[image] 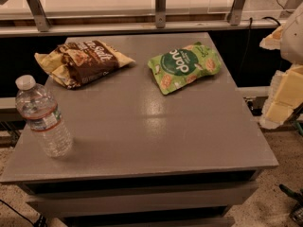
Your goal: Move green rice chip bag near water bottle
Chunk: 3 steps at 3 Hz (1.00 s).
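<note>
The green rice chip bag [184, 66] lies flat on the grey table [151, 126], at the back right of its top. The water bottle [43, 117] stands upright near the table's front left corner, clear with a white cap. My gripper [271, 79] hangs beyond the table's right edge, level with the bag and to its right, touching nothing. Its two yellowish fingers [284, 96] stand apart, with nothing between them.
A brown and yellow chip bag [80, 60] lies at the back left of the table, behind the bottle. A counter with metal brackets [161, 6] runs behind the table. Cables lie on the speckled floor at the right [289, 193].
</note>
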Tool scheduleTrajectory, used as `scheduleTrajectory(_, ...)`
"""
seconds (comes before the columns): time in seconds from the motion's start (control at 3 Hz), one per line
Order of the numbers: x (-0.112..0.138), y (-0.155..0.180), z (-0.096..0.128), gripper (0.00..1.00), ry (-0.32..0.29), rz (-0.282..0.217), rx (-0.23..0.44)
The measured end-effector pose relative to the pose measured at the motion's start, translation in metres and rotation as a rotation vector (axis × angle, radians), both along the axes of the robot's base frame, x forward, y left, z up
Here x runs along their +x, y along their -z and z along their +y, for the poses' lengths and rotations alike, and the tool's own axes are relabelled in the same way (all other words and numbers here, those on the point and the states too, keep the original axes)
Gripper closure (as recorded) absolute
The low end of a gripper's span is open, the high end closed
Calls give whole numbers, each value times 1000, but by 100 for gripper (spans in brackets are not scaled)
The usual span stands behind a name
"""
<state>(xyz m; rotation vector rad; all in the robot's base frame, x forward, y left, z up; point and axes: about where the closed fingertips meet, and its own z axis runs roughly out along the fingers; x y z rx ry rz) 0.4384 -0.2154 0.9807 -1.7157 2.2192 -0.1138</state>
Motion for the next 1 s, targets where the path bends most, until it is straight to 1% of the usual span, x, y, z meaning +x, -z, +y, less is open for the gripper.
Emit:
scheduleTrajectory(0.33, 0, 0, 0, 0, 0, 0, 0)
scheduleTrajectory(0.67, 7, -1, -1, 0, 14, -37, 10)
scheduleTrajectory(1.0, 43, 4, -6, 0, 1, -117, 47)
